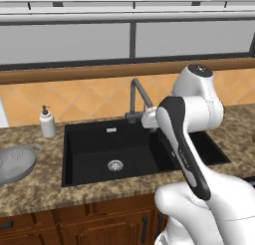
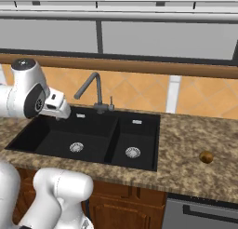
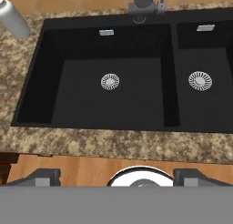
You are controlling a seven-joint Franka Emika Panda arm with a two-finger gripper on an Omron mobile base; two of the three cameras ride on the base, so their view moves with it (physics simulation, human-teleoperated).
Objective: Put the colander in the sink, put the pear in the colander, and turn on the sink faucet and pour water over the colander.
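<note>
Fingers [image 3: 45, 176] wide apart above the sink [image 3: 113, 114], nothing between.

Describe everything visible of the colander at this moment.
The colander is a round silver-grey metal bowl, its inside dotted with small holes, with a thin rim and a small loop handle at the rim's right side. It sits upright on the speckled brown stone counter, at the far left of the left base view, which cuts off part of it. It lies left of the black sink and in front of the white soap dispenser, touching neither. It looks empty.
</note>
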